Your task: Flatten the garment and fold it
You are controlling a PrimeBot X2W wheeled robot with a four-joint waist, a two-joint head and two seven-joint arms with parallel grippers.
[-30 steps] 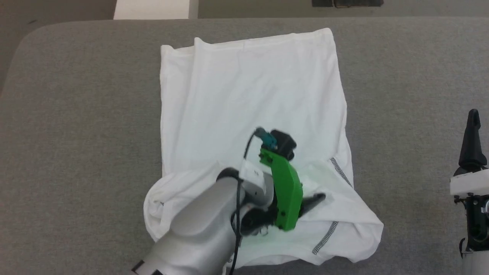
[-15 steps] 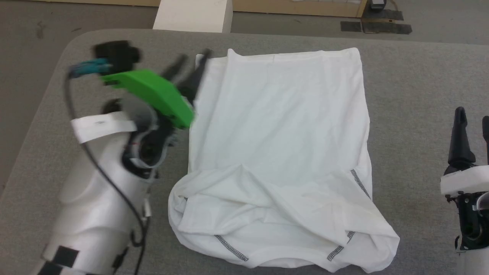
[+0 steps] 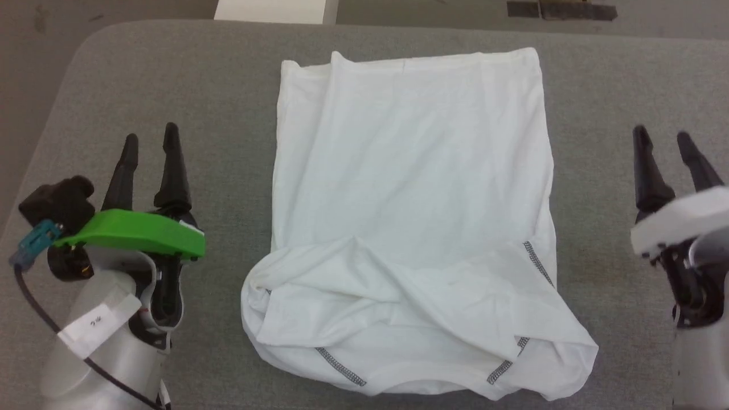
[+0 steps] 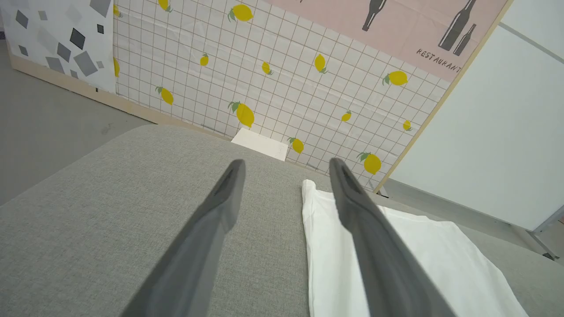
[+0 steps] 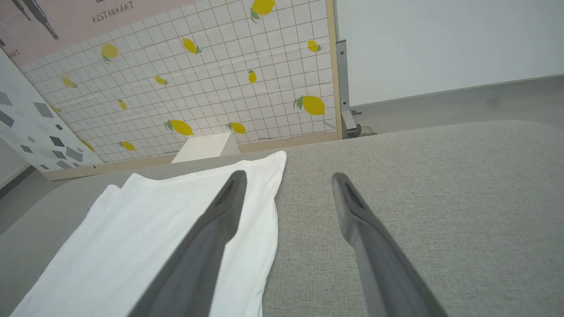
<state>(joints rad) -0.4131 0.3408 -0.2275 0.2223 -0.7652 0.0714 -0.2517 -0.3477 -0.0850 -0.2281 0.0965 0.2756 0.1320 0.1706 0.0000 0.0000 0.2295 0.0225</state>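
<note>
While the shirt (image 3: 410,199) lies mid-table (image 3: 171,74) with its far part smooth, its near end is bunched in loose folds, stitched seams showing. The next fold should go best, I judge, if that bunch is smoothed flat first and both near corners are then carried evenly toward the far edge. The left gripper (image 3: 151,134) and right gripper (image 3: 662,134) flank the cloth without touching it, fingers spread wide, holding nothing. A second ago the left one was over the bunched end; now it is off to the side.
</note>
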